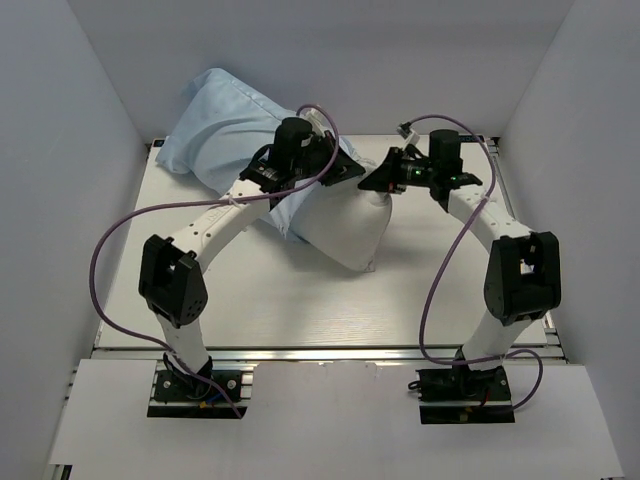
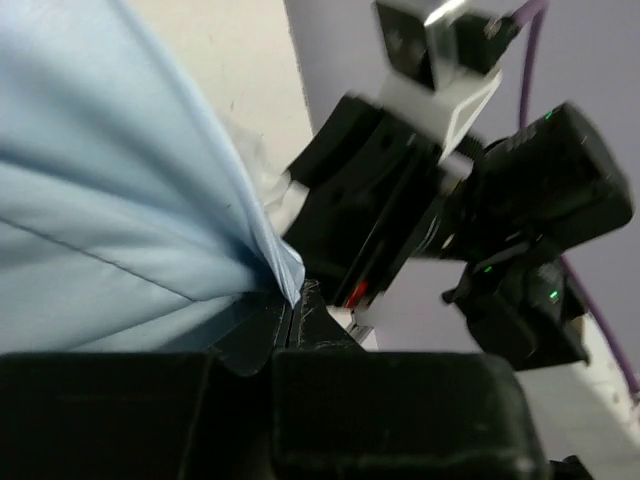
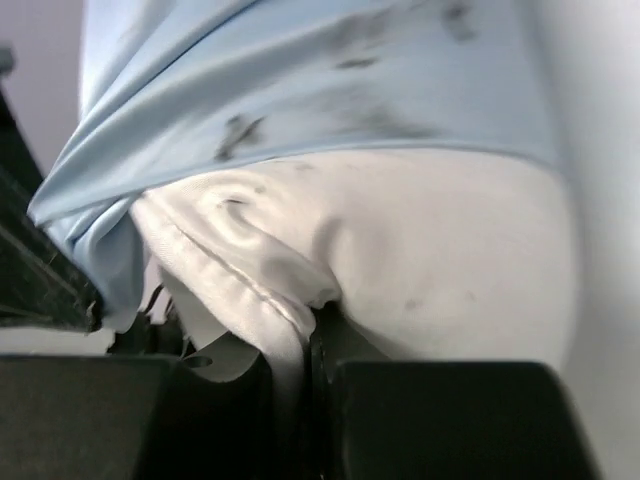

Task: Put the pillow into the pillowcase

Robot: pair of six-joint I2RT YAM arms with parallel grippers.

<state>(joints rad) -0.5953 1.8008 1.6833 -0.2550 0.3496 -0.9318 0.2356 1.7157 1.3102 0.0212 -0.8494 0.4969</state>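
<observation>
The light-blue pillowcase lies at the back left and covers the far part of the off-white pillow. The pillow's near end sticks out toward the table's middle. My left gripper is at the pillowcase's open edge. In the left wrist view the left gripper is shut on a fold of the pillowcase. My right gripper faces it from the right. In the right wrist view the right gripper pinches a seam corner of the pillow, with the pillowcase draped just above.
White walls close in the table on the left, back and right. Purple cables loop off both arms over the table. The two grippers are almost touching above the pillow's far right corner.
</observation>
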